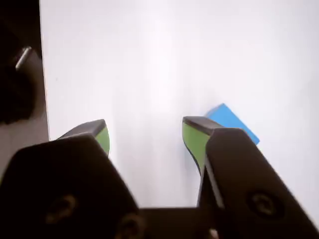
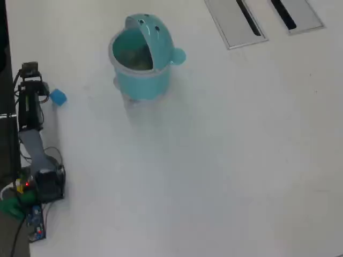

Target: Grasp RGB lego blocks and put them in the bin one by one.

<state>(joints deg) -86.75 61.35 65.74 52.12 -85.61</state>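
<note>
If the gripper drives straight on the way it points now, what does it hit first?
Probably bare table. The open gripper has white surface between its jaws, and the blue block sits just outside the right-hand jaw in the wrist view, so it would likely be missed.

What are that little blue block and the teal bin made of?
Both look like plastic. The blue block has flat, even-coloured faces and crisp edges, with a matte to slightly satin look. The bin has a smooth moulded wall and rounded lid with a soft sheen. Neither can be confirmed from looks alone.
</note>
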